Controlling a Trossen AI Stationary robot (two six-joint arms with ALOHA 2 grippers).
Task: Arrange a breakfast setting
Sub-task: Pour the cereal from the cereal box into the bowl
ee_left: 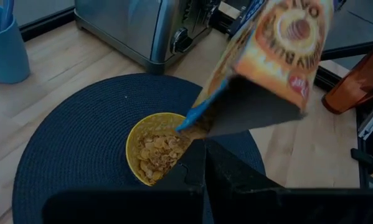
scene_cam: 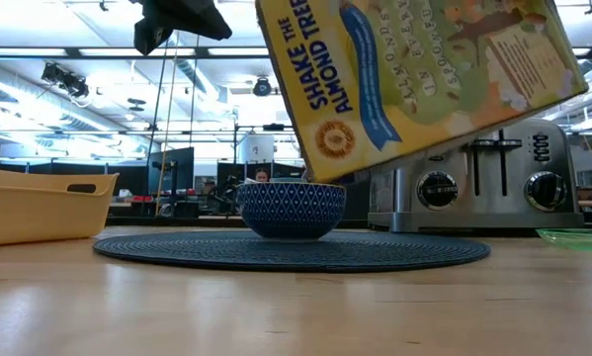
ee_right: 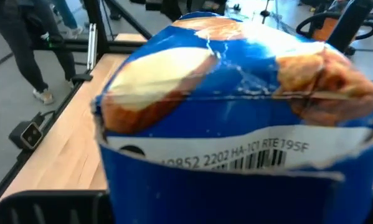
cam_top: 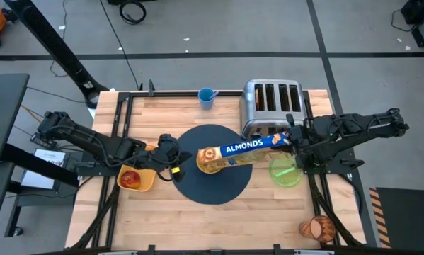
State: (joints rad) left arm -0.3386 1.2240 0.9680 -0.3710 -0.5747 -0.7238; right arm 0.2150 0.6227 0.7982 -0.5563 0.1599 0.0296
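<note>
Breakfast setting, partly laid on a wooden table [cam_top: 169, 219]. Large dark blue-grey round mat [cam_top: 197, 188] at table centre, flat. Small cereal bowl [ee_left: 150, 149], yellow inside and blue-patterned outside, standing on the mat and holding flakes. Cereal box [cam_top: 248, 146], tilted with its open mouth down over the bowl, flakes at the opening in the left wrist view; the box runs from the bowl toward the right arm. Right gripper [cam_top: 294, 139], at the box's raised end near the toaster's front, pinching the cereal box between its fingers. Left gripper [cam_top: 170, 157], just left of the bowl over the mat's left edge, fingers pressed together with nothing between them. Yellow bin [cam_top: 139, 180], at the mat's left, holding a red apple [cam_top: 130, 177]. Translucent green plate [cam_top: 285, 172], at the mat's right, beneath the right arm. Orange-brown cup [cam_top: 318, 228], lying at the near right corner of the table. Chrome four-slot toaster [cam_top: 272, 106], at the far side, right of centre, just beyond the mat. Small blue cup [cam_top: 207, 97], at the far edge, left of the toaster. A person's legs [ee_right: 24, 43] show on the floor beyond the table in the right wrist view.
</note>
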